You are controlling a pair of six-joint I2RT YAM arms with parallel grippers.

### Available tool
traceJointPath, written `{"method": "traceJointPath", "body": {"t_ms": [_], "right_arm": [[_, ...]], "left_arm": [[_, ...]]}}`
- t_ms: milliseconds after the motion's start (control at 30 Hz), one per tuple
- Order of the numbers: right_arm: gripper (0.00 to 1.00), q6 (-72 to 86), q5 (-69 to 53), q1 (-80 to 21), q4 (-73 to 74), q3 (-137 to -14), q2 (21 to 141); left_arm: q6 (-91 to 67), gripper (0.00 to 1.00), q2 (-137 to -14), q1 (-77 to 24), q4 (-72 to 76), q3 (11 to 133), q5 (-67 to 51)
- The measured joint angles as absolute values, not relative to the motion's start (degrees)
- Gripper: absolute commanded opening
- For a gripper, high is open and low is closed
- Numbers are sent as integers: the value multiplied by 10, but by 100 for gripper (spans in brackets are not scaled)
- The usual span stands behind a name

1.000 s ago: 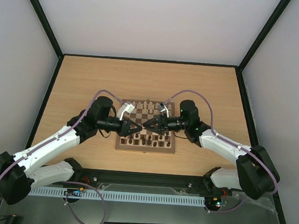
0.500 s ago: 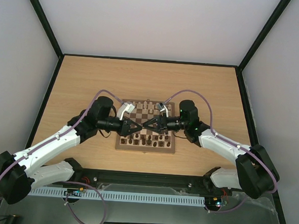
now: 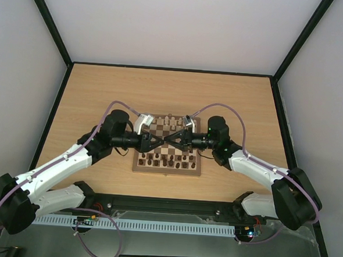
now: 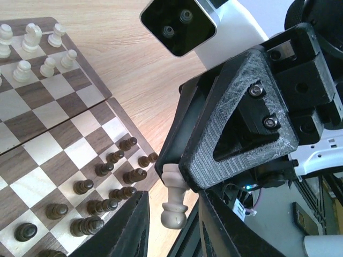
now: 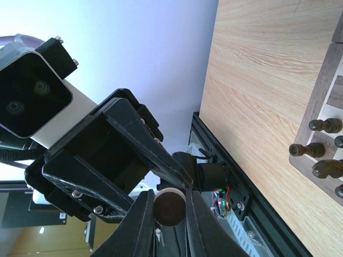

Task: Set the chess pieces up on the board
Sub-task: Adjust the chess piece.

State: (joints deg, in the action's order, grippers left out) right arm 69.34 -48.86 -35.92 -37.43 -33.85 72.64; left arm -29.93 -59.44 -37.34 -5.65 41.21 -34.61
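Both grippers meet tip to tip above the middle of the board (image 3: 166, 171). My right gripper (image 5: 169, 208) is shut on the base of a pale chess piece (image 4: 174, 213), whose dark round underside (image 5: 169, 210) faces the right wrist camera. The piece's head hangs between the fingers of my left gripper (image 4: 172, 199), which stand slightly apart from it on both sides, open. Other pale chess pieces (image 4: 32, 38) stand along the board's far rows (image 3: 169, 122). Dark chessmen (image 4: 107, 176) fill the near rows (image 3: 169, 160).
The board (image 4: 48, 123) lies in the middle of a light wooden table (image 3: 104, 89) walled by a black frame. The right arm's wrist camera (image 4: 179, 24) sits close above the left fingers. Dark chessmen (image 5: 316, 150) show at the board's edge (image 5: 326, 91).
The right gripper has shut on the pale piece. The left gripper's jaws have then parted from it. Both grippers have shifted slightly toward the far side of the board and now overlap.
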Motion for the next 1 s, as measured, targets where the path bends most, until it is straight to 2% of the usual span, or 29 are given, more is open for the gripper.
{"method": "traceJointPath", "body": {"t_ms": [233,1000], "right_arm": [[2,724,-471,-360,-399,-328,727],[2,778,-452,-345,-451,-319,728]], "left_arm": [[-321,21,-583,-373,-21,411,-331],[-331,21,-573,-373,6,385,-319]]}}
